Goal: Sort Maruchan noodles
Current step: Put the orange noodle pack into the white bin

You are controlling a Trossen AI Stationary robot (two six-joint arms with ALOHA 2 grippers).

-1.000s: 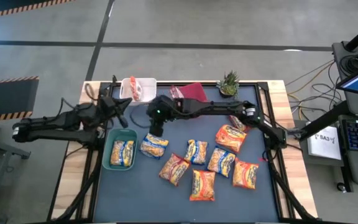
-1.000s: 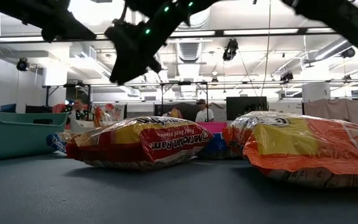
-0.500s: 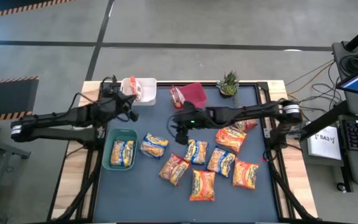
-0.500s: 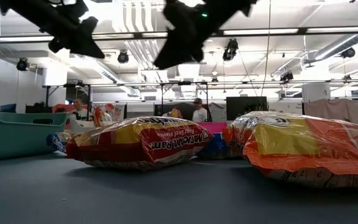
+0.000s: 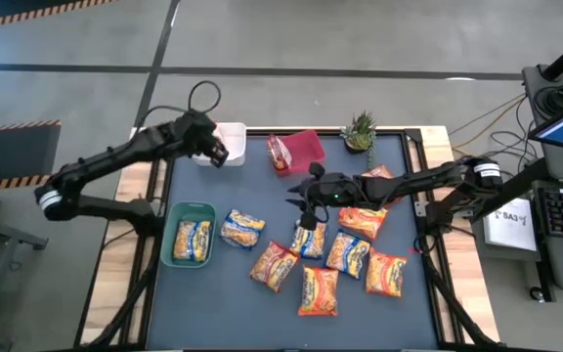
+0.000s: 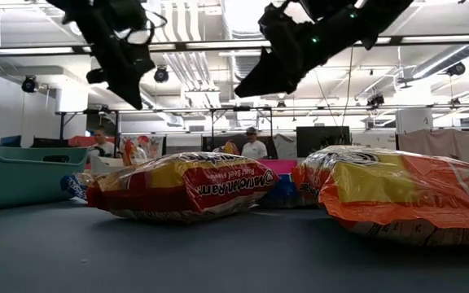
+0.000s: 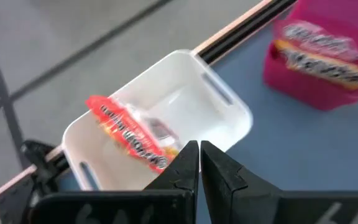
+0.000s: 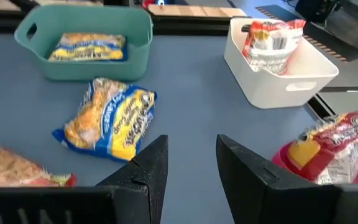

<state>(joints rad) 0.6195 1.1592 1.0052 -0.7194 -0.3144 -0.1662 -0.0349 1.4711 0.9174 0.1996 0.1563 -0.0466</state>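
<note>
Several Maruchan noodle packets lie loose on the dark mat, among them a yellow-blue one (image 5: 242,228) and orange ones (image 5: 318,290). One yellow-blue packet lies in the green bin (image 5: 192,238), a red one in the red bin (image 5: 301,149), and an orange-red one (image 7: 126,130) in the white bin (image 7: 229,106). My left gripper (image 7: 199,155) hangs shut and empty over the white bin's near rim. Above the middle of the mat my right gripper (image 8: 191,152) is open with nothing between its fingers, over a packet (image 5: 309,238).
A small potted plant (image 5: 359,129) stands at the far edge, right of the red bin. The near strip of the mat (image 5: 223,313) is bare. People and desks show in the room beyond the table.
My right gripper has drawn back from beside the green bin toward the table's right, over the middle packets. My left gripper has swung toward the far edge and right, over the white bin, tipping downward. No packet has moved.
</note>
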